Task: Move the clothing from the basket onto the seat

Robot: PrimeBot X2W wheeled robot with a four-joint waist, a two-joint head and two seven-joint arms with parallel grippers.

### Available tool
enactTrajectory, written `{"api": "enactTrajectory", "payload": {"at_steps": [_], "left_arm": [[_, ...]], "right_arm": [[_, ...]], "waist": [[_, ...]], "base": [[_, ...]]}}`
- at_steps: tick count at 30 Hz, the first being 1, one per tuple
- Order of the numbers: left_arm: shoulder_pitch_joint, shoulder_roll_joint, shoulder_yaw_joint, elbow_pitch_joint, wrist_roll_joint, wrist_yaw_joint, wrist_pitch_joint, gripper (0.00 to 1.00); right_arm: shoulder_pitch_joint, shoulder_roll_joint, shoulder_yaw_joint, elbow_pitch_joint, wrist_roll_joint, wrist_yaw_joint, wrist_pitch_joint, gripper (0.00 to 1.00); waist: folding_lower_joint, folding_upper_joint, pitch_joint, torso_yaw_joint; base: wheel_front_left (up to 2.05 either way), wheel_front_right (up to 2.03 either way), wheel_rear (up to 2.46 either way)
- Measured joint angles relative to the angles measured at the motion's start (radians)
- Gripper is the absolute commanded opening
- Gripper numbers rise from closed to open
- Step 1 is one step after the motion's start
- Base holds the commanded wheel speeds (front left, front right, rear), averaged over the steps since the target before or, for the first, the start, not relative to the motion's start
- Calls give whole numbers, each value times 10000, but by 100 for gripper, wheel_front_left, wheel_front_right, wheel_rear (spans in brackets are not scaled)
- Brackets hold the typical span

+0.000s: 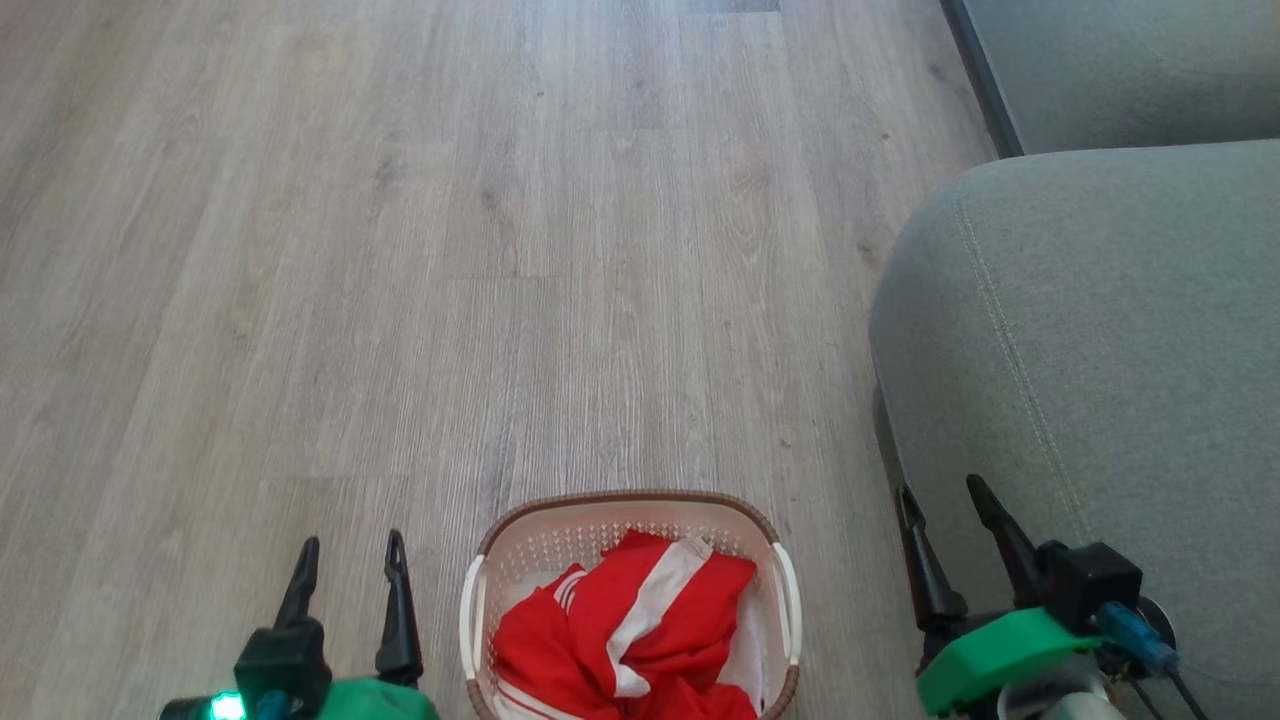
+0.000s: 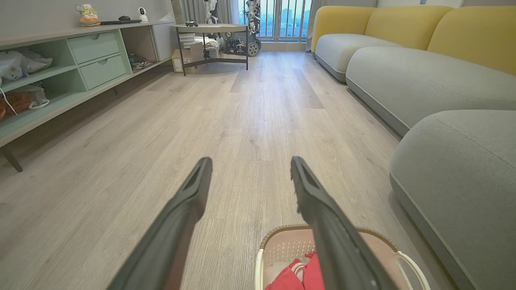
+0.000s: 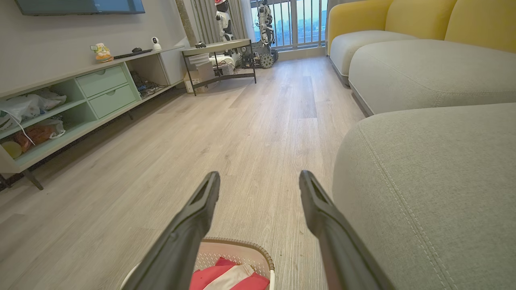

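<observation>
Item 1, left claw (image 1: 353,540): lower left of head view, 2 dark fingers (image 1: 398,610) pointing up, jaws wide apart, gripping nothing. Item 2, right claw (image 1: 940,487): lower right, 2 fingers leaning left, jaws wide apart, gripping nothing. Wrists (image 1: 990,645) green.

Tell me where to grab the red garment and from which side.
Probably pinch the raised fold by the white band of the clothing, coming straight down from above: the basket walls close off every side, and the crumpled fabric bunches there.
</observation>
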Motion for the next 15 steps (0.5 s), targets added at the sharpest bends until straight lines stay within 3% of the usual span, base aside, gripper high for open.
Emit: {"api": "enactTrajectory", "payload": {"at_steps": [15], "left_arm": [[-1,23,-40,238,33,-119,0,100]], "right_arm": [[-4,0,-56,-113,4,0,-2,100]], "waist": [[0,0,141,-13]], "base": [[0,0,0]]}}
